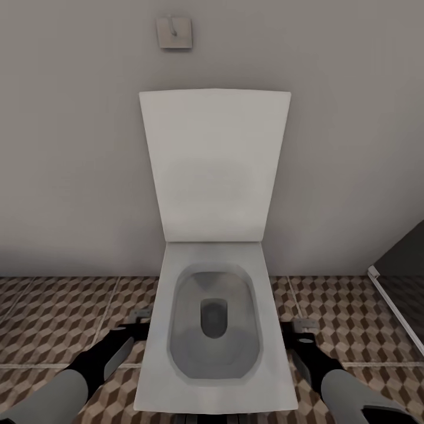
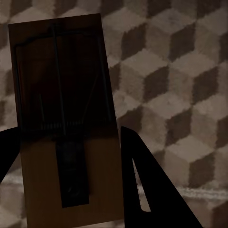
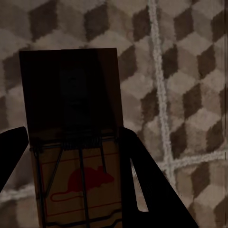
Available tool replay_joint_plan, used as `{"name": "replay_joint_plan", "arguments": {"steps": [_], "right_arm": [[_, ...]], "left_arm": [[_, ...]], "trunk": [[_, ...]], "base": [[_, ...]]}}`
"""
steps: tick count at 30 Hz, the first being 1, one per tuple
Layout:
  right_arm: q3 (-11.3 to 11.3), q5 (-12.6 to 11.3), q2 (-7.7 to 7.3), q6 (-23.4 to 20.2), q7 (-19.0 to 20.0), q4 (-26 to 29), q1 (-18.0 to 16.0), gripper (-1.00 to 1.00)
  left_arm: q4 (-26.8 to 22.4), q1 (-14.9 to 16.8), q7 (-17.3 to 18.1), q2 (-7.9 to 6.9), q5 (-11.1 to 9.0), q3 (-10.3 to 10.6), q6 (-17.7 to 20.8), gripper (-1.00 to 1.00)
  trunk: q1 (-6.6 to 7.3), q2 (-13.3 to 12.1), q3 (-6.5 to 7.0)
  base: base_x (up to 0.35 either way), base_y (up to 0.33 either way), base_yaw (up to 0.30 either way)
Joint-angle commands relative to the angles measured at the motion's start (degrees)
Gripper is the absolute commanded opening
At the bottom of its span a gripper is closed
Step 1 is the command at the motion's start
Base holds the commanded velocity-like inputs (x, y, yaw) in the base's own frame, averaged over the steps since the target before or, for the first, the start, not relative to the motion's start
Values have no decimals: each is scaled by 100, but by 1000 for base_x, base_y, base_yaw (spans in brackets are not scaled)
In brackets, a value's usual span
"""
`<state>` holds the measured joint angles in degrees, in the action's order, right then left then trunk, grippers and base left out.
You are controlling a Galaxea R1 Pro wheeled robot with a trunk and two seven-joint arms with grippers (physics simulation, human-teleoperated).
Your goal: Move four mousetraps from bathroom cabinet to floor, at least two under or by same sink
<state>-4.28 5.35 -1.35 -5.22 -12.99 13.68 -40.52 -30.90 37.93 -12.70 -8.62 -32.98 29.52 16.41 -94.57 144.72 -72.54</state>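
My left gripper [image 2: 66,135] is shut on a mousetrap [image 2: 61,95], a flat tan-wood board with a dark wire spring, held over the cube-patterned bathroom floor [image 2: 180,71]. A second mousetrap [image 3: 76,180], printed with a red mouse, is clamped in my right gripper [image 3: 71,133] above the same tiles [image 3: 190,71]. In the head view the left gripper [image 1: 136,323] hangs low at one side of a toilet and the right gripper [image 1: 301,330] at the other, both just above the floor [image 1: 53,318]. The cabinet and the sink are out of view.
A white toilet [image 1: 215,388] with its lid [image 1: 215,165] raised stands straight ahead between my arms, against a grey wall. A small metal plate [image 1: 174,32] is fixed high on that wall. A dark panel with a white frame [image 1: 400,282] rises at the right.
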Motion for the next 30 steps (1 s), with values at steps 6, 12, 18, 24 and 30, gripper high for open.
{"name": "replay_joint_plan", "arguments": {"steps": [6,12,18,24,30], "right_arm": [[-60,5,-366,-21,0,-51,0,-100],[-71,-15,-541,-7,6,-96,0,-100],[-62,-20,-564,37,8,-113,0,-100],[-55,-22,-562,147,14,-142,0,-100],[-61,-17,-560,167,15,-186,0,-100]], "left_arm": [[208,4,-46,-19,-48,54,20,-100],[551,4,-41,-2,-53,85,-26,-100],[830,4,-40,2,-75,70,-411,-100],[1032,4,-40,8,-55,61,-710,-100],[1020,4,-28,28,-51,71,-770,-100]], "trunk": [[1,2,-4],[1,2,-4],[1,2,-4],[1,2,-4],[1,2,-4]], "base": [[0,0,0],[0,0,0],[0,0,0],[0,0,0],[0,0,0]]}}
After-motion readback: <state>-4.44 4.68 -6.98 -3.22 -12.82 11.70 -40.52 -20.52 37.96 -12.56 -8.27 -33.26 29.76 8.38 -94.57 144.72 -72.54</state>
